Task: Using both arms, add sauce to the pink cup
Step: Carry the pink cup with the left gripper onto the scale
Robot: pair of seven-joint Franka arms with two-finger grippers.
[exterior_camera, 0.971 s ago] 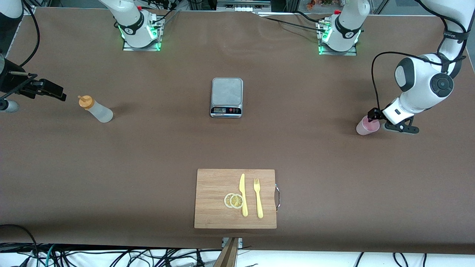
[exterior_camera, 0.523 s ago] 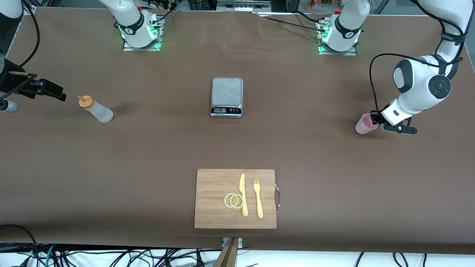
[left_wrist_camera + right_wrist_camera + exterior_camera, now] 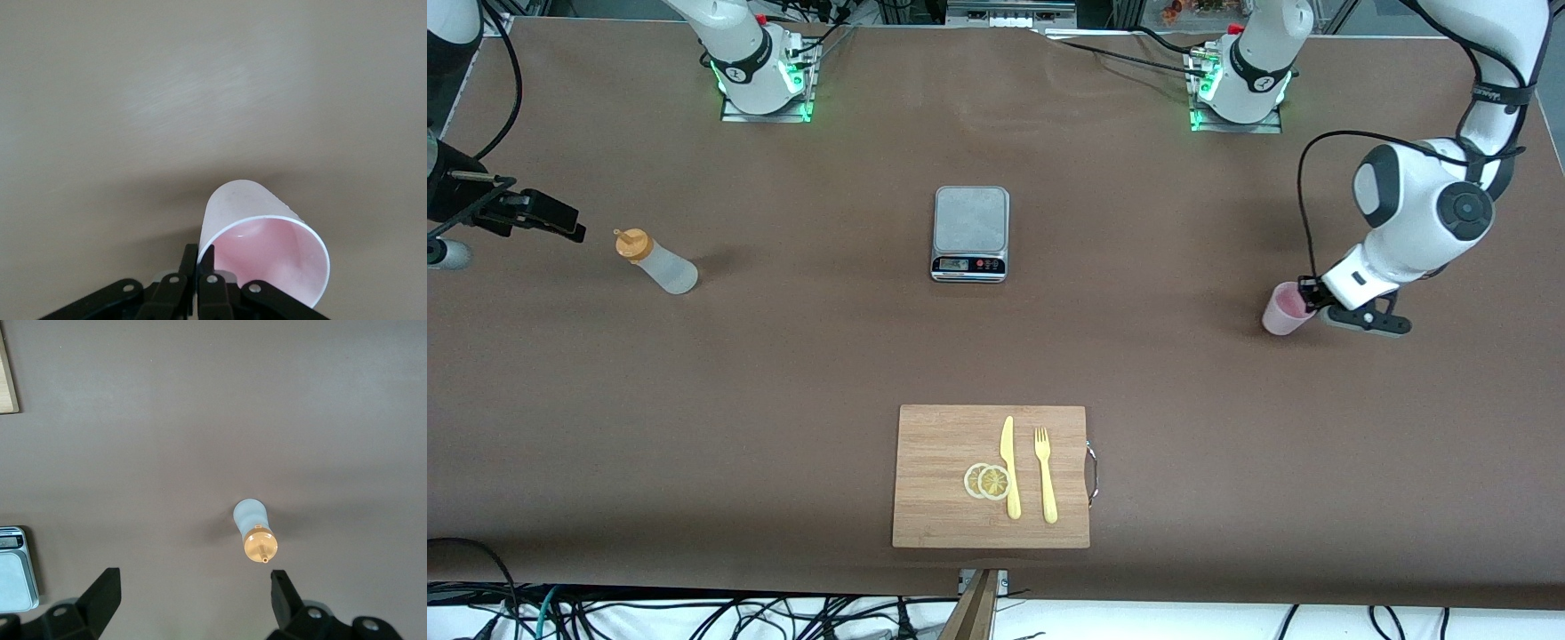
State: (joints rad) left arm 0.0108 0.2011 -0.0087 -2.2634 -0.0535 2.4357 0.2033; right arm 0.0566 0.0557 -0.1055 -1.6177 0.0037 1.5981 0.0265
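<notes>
The pink cup (image 3: 1285,309) is near the left arm's end of the table, tilted, with its pale pink inside (image 3: 267,257) showing in the left wrist view. My left gripper (image 3: 1307,293) is shut on the cup's rim, one finger (image 3: 189,257) outside the wall and one inside; in that view the left gripper (image 3: 199,252) grips the rim's edge. The sauce (image 3: 656,262), a whitish bottle with an orange cap, stands toward the right arm's end. My right gripper (image 3: 551,222) hangs open beside it, waiting. In the right wrist view the sauce (image 3: 253,532) lies just ahead of the open right gripper (image 3: 193,581).
A grey scale (image 3: 970,231) sits mid-table. Nearer the front camera lies a wooden cutting board (image 3: 934,444) with a yellow knife (image 3: 1009,467), a yellow fork (image 3: 1045,476) and two lemon slices (image 3: 987,481). Two green-lit arm bases (image 3: 765,84) stand along the table's robot edge.
My left gripper has closed on the pink cup's rim and carried the cup a little toward the table's middle and the front camera. The right arm and the sauce have not moved.
</notes>
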